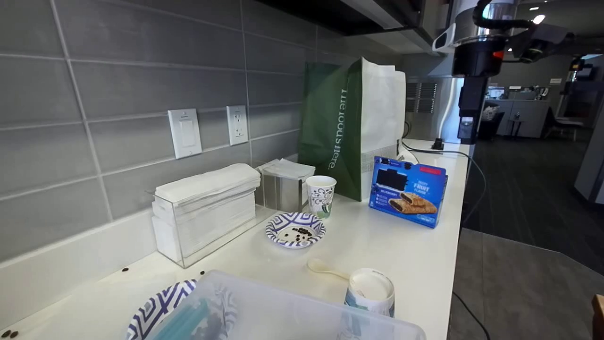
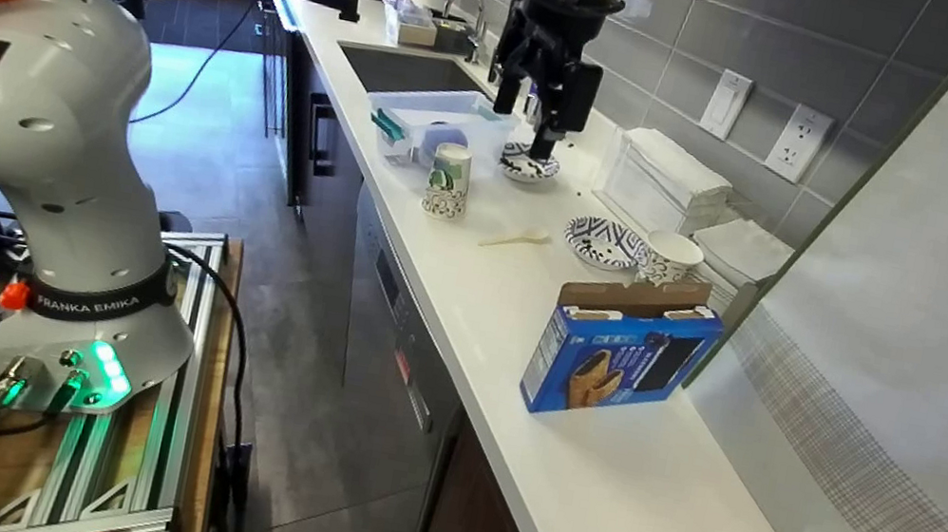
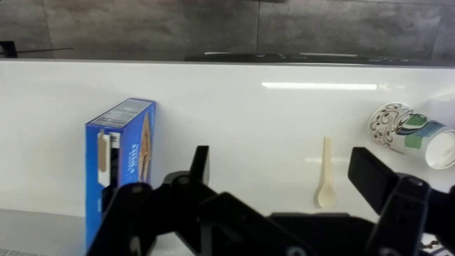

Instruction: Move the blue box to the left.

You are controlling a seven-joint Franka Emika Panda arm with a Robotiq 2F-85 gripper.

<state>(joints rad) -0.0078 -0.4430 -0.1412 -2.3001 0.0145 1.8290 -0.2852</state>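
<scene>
The blue box (image 1: 409, 192) stands upright on its long edge on the white counter, in front of the green bag. In an exterior view (image 2: 617, 359) its top flap is open, showing brown cardboard. In the wrist view the box (image 3: 137, 142) is on the left, its lower part hidden behind a gripper finger. My gripper (image 3: 279, 153) is open and empty, high above the counter. It shows in both exterior views (image 1: 467, 134) (image 2: 524, 128), well above and apart from the box. A spoon lies on the counter far below, between the fingers in the wrist view.
The green and white bag (image 1: 349, 127) stands behind the box. A bowl with dark beans (image 1: 295, 230), a paper cup (image 1: 322, 196), the spoon (image 1: 325, 268), an upturned cup (image 2: 448, 183), napkin holders (image 1: 207, 212) and a clear bin (image 1: 302, 307) share the counter (image 3: 227, 92).
</scene>
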